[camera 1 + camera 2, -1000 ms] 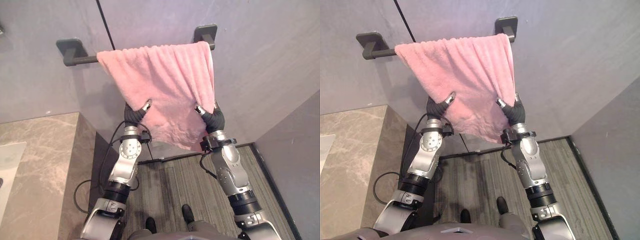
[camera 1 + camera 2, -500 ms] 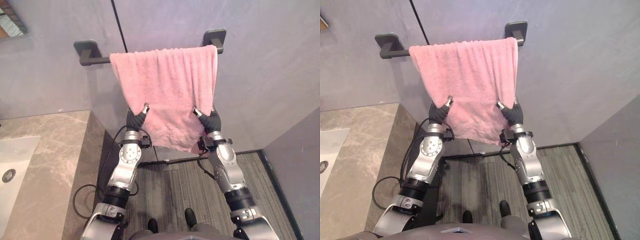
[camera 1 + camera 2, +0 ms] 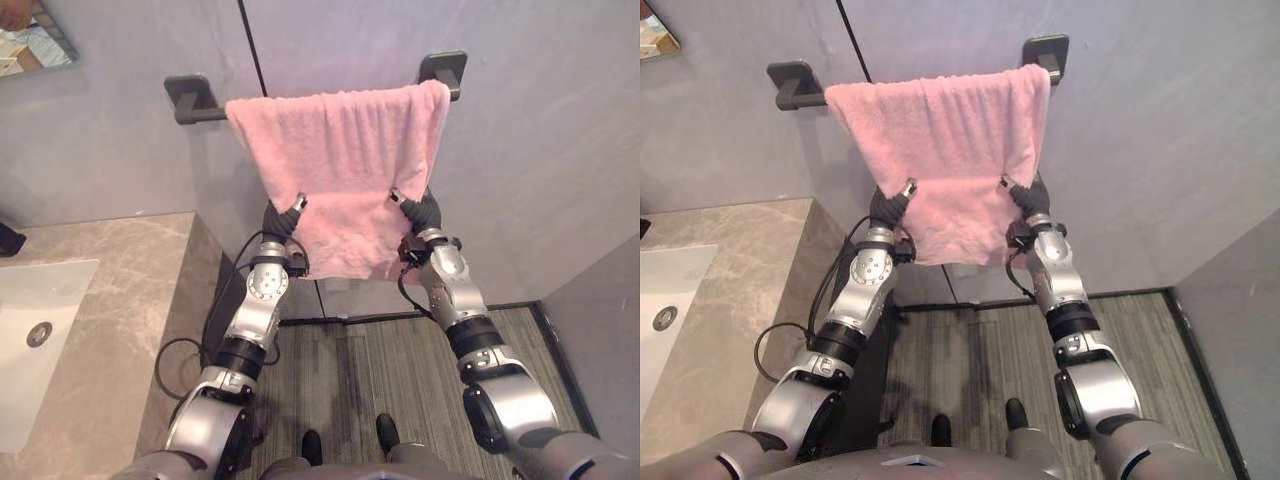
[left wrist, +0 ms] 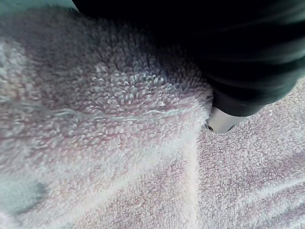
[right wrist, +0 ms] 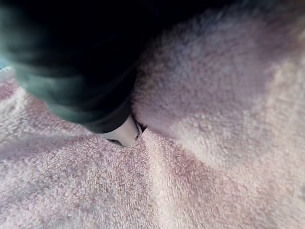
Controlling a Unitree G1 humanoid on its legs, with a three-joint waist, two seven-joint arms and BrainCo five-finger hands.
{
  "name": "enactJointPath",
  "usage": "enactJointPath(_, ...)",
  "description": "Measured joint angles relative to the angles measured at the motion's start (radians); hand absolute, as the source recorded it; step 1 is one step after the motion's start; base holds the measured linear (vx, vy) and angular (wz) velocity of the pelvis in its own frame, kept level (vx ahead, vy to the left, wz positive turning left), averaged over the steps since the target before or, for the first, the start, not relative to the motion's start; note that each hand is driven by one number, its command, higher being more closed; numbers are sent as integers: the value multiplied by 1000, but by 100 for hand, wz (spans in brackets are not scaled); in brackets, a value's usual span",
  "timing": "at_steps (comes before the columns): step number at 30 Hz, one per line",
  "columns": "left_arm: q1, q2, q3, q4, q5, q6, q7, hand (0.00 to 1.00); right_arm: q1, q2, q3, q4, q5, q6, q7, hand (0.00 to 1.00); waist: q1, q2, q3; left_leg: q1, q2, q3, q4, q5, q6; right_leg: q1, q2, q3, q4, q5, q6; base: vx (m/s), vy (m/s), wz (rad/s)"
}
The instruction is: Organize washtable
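Our view has swung toward the sink (image 3: 55, 295); left hand (image 3: 283, 220) and right hand (image 3: 420, 212) still pinch the pink towel's (image 3: 345, 150) sides.

No words or numbers can be read anywhere. The towel (image 3: 340, 150), its rail (image 3: 195, 108) and the tabletop (image 3: 120, 300) at eight o'clock are unmarked.

Grey walls (image 3: 560, 150), striped grey floor (image 3: 385, 365), beige marble counter (image 3: 115, 320) with white sink (image 3: 25, 345) at left.
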Motion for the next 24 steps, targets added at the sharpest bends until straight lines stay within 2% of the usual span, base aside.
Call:
enactJointPath(10,-46,27,5,15,-9,7,-26,100,-32,-23,-1,8,-1,-1,0,100,-1,-6,27,6,-2,1,1,0,0,-3,5,3,4,-3,-1,0,0,0)
enactJointPath(11,-48,27,5,15,-21,7,-27,100,-32,-23,-1,6,-2,-2,0,0,-1,-7,28,7,-3,2,1,0,0,-5,6,4,5,-3,0,9,-9,-3)
enactJointPath(12,-48,27,5,15,-21,7,-27,100,-32,-23,-1,6,-2,-2,0,0,-1,-7,28,7,-3,2,1,0,0,-5,6,5,5,-3,0,10,-3,-3)
enactJointPath(13,-48,27,16,15,-24,8,-27,0,-32,-23,-6,9,-2,-1,0,0,-1,-8,29,7,-3,3,1,0,0,-5,6,6,5,-3,0,7,0,-3)
enactJointPath(21,-47,31,95,17,-80,8,-28,0,-11,-51,-40,6,-1,-1,-9,0,0,-24,47,8,-4,5,1,0,1,-16,4,14,23,-11,2,0,0,-2)
enactJointPath(24,-31,40,180,20,-167,5,-14,0,37,-83,-97,-5,15,-2,-38,0,1,-24,47,6,-3,5,1,0,1,-20,4,14,27,-13,1,0,0,0)
